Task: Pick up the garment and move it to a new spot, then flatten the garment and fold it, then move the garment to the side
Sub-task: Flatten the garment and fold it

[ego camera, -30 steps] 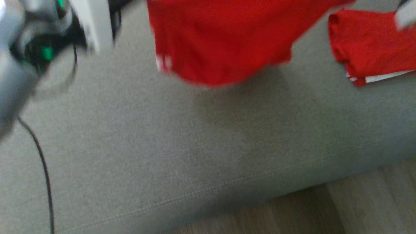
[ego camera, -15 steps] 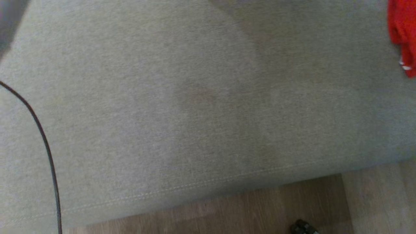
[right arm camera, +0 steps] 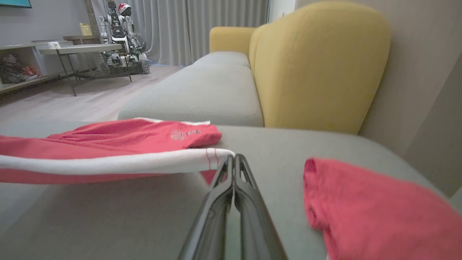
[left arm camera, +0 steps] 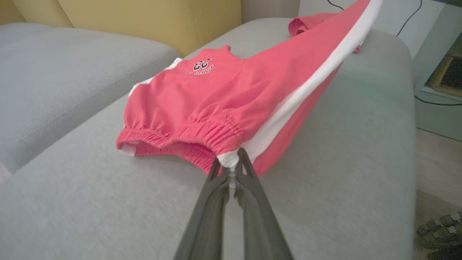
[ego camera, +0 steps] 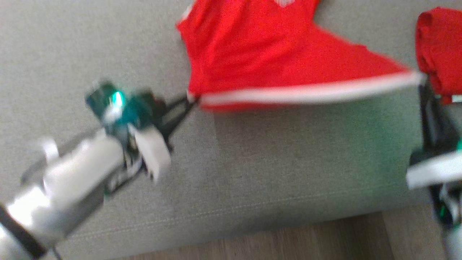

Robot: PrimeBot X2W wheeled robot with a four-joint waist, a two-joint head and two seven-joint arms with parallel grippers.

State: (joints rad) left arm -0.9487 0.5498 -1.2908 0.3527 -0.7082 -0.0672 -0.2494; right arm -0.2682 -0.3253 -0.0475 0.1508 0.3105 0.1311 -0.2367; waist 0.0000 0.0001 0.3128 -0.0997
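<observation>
Garment [left arm camera: 223, 94] hangs taut between your left claw [left arm camera: 231, 166] and right claw [right arm camera: 234, 157], both clamped on it; overpulling could slip a corner.

The view from the head has hardly shifted. The red shorts [ego camera: 252, 54] hung higher up between both claws a second ago. Now they are pulled out long, with the white stripe [ego camera: 306, 94] tight between the left claw [ego camera: 193, 99] and the right claw [ego camera: 423, 81], low over the sofa [ego camera: 288, 162].
</observation>
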